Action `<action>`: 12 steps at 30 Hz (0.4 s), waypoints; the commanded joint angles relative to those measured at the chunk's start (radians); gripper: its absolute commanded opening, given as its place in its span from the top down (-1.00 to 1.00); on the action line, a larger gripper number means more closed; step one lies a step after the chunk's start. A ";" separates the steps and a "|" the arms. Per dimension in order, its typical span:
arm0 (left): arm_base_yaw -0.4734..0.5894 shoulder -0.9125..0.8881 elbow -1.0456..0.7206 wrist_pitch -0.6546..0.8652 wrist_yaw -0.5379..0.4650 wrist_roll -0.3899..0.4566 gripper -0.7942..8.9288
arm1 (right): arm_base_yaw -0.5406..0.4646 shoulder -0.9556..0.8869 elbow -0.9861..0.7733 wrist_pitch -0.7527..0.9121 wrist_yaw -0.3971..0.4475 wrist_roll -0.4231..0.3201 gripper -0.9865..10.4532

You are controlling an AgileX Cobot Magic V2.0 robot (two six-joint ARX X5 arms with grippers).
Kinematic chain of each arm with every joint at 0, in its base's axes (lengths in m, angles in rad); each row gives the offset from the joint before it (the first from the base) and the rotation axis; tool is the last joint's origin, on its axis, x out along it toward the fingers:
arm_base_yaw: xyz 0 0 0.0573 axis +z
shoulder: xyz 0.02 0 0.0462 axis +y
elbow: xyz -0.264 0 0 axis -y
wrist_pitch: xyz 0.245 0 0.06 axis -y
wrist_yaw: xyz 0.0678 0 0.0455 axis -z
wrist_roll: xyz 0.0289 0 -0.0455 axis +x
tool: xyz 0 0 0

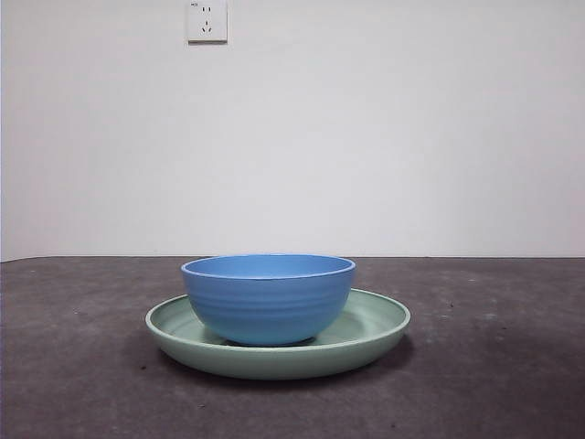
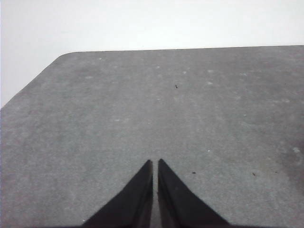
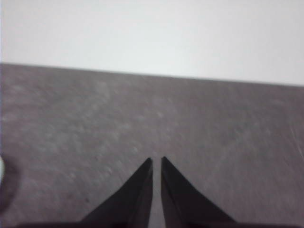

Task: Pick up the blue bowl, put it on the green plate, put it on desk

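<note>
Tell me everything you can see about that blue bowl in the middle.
The blue bowl is round, medium blue and matte, with faint horizontal ridges on its outer wall and a smooth, thin rim. It looks like plastic or ceramic; I cannot tell which. It stands upright, and from this low angle its inside is hidden. It sits inside the green plate, roughly centred, its base resting on the plate's floor. The plate is wider and shallower, and lies on the desk. No tool touches the bowl.

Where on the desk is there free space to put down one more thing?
Bare desk lies on both sides of the green plate, out to the picture's edges, and behind it toward the wall. The centre is crowded: the blue bowl sits in the plate.
</note>
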 commanded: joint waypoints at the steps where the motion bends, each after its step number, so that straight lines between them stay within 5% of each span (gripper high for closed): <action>1: 0.002 -0.001 -0.021 -0.006 -0.003 0.008 0.80 | -0.002 0.000 -0.021 0.011 0.032 -0.011 0.78; 12: 0.002 -0.001 -0.021 -0.006 -0.003 0.008 0.80 | -0.002 0.000 -0.074 0.012 0.069 -0.010 0.78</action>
